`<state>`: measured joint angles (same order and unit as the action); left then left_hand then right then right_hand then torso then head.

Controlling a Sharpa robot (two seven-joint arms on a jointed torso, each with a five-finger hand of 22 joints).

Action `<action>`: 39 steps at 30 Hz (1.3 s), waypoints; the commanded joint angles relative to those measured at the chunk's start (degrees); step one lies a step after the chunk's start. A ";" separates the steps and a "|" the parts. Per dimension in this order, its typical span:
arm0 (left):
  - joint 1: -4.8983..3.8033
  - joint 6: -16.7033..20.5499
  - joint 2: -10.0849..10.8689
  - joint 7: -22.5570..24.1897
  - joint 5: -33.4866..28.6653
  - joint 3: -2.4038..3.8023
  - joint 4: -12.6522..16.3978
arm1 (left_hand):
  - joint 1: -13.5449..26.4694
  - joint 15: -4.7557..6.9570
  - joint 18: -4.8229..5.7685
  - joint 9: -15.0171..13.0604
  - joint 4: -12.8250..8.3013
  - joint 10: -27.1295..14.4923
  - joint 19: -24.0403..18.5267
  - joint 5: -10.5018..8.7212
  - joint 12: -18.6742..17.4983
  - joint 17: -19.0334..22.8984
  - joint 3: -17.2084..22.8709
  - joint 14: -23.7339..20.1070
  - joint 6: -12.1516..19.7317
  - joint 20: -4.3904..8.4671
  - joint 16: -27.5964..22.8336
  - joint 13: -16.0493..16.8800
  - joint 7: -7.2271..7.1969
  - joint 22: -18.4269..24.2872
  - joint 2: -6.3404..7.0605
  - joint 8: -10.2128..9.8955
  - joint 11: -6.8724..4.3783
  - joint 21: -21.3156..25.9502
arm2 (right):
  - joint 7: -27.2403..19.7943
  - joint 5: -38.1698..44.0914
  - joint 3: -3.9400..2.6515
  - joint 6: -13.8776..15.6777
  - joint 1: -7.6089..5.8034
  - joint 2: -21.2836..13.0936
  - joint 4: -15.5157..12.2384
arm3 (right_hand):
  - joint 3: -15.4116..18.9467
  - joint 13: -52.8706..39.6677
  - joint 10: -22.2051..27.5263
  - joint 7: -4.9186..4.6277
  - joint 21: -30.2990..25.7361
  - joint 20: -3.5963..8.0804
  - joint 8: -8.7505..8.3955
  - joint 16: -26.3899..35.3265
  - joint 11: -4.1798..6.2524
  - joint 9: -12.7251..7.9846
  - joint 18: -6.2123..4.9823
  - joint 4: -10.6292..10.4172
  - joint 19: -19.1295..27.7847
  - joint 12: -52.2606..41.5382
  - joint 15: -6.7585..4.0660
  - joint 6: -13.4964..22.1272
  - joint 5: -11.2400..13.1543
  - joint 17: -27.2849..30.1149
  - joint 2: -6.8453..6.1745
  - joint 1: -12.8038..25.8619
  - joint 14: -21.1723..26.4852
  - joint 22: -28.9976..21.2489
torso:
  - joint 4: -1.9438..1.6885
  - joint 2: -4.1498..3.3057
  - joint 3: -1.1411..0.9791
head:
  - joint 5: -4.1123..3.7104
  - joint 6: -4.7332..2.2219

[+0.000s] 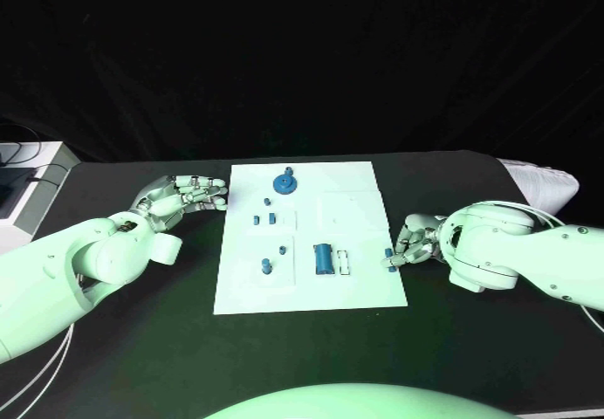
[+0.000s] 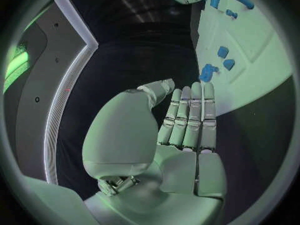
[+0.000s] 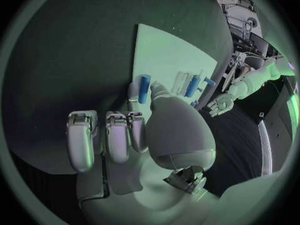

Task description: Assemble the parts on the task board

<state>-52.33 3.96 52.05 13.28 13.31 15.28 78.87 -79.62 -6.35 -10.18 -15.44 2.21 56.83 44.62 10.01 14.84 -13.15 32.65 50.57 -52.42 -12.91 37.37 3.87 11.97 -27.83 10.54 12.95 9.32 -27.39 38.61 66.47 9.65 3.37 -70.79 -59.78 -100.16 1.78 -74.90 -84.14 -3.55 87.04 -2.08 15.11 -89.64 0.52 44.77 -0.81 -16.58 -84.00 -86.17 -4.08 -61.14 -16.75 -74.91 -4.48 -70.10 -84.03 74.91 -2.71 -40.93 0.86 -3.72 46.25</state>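
You can see the flat white task board (image 1: 355, 288) lying in the middle of the black table (image 1: 151, 349). Your left hand (image 1: 180, 197) is held above the table just beside the board's left edge, up near its far end. In the left wrist view, its fingers (image 2: 190, 115) are straight and side by side, and they hold nothing. Your right hand (image 1: 413, 241) is at the board's right edge, near the middle. It pinches a small blue rod-shaped part (image 3: 144, 88) between the thumb and one finger, right at the edge of the board, while its other fingers (image 3: 100, 137) curl down beside it. On the board, a round blue part with a knob on top (image 1: 285, 182) sits at the far end. Below it you can see a few small blue pieces (image 1: 264, 216) close together on the left side. Nearer to you, a long blue cylinder-shaped part (image 1: 324, 257) lies in the middle of the board, with a pale piece just beside it. Two more little blue parts (image 1: 268, 263) sit to the left of the cylinder.
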 commanded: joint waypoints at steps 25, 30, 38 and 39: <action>-0.02 -0.69 0.14 0.10 -0.14 0.04 0.24 | 0.58 -0.27 0.01 0.22 0.25 -0.40 0.39 -0.02 -0.08 -0.12 0.00 0.01 0.82 0.02 -0.36 0.03 0.13 0.12 -0.03 0.11 -0.04 0.47 | 0.52 3.99 0.12 0.77 0.33 1.12 0.48 | -31.34 -12.93 -4.09 -0.54 0.08 0.11 -0.46 -0.36 -0.15 -0.14 0.26 3.92 -5.26 0.39 0.07 2.59 -5.45 -15.09 -7.80 -5.73 -5.97 14.36 | 0.00 0.09 0.06 | 0.18 0.01; -0.02 -0.72 0.15 0.06 -0.16 0.04 0.28 | 0.58 -0.27 0.01 0.22 0.25 -0.40 0.39 -0.02 -0.08 -0.12 0.00 0.01 0.82 0.02 -0.36 0.03 0.13 0.12 -0.03 0.11 -0.04 0.47 | 0.58 4.37 0.13 0.98 0.33 1.48 0.38 | -33.41 -12.92 -4.06 -0.73 0.02 -0.08 -0.64 -0.36 -0.32 -0.30 0.25 5.84 -5.24 0.44 0.24 2.34 -8.09 -15.09 -8.50 -4.86 -5.97 14.34 | -0.01 0.06 0.06 | 0.32 -0.01; -0.02 -0.67 0.17 0.02 -0.23 0.04 0.25 | 0.76 -0.30 0.02 0.27 0.38 -0.45 0.42 -0.02 -0.09 -0.15 -0.04 0.03 0.92 0.00 -0.36 0.03 0.19 0.16 -0.03 0.08 0.01 0.56 | 0.34 2.97 0.13 1.82 0.33 1.43 -0.35 | -34.37 -12.96 -4.09 -0.76 0.05 -0.12 -0.55 -0.36 -0.34 -0.19 0.25 7.13 -5.25 0.37 0.25 2.10 -10.05 -15.09 -9.03 -3.67 -5.97 14.35 | -0.01 0.07 0.05 | 0.35 -0.06; -0.02 -0.67 0.17 0.01 -0.23 0.04 0.24 | 0.76 -0.30 0.02 0.28 0.39 -0.45 0.42 -0.02 -0.09 -0.15 -0.04 0.03 0.92 0.00 -0.36 0.03 0.19 0.16 -0.03 0.08 0.01 0.57 | 0.31 2.85 0.13 1.95 0.31 1.35 -0.49 | -34.39 -12.97 -4.10 -0.75 0.02 -0.12 -0.55 -0.36 -0.34 -0.18 0.25 7.16 -5.24 0.35 0.25 2.08 -10.11 -15.09 -9.05 -3.61 -5.97 14.34 | 0.00 0.07 0.05 | 0.38 -0.05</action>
<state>-52.33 3.97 52.25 13.02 13.30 15.28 78.95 -79.60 -6.35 -10.19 -15.22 2.23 56.83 44.62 10.01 14.84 -13.24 32.64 50.57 -51.81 -12.91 37.37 3.87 12.19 -27.72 10.54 12.95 9.32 -27.12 39.85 70.04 9.68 4.93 -70.68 -58.61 -100.07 -27.06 -74.92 -83.91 -4.44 87.26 -1.85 14.33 -89.63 0.49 44.46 -0.81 -14.93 -84.00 -85.88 -4.29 -58.58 -26.51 -74.91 -13.43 -74.31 -84.04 74.95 -2.72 -40.86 0.91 -3.40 46.21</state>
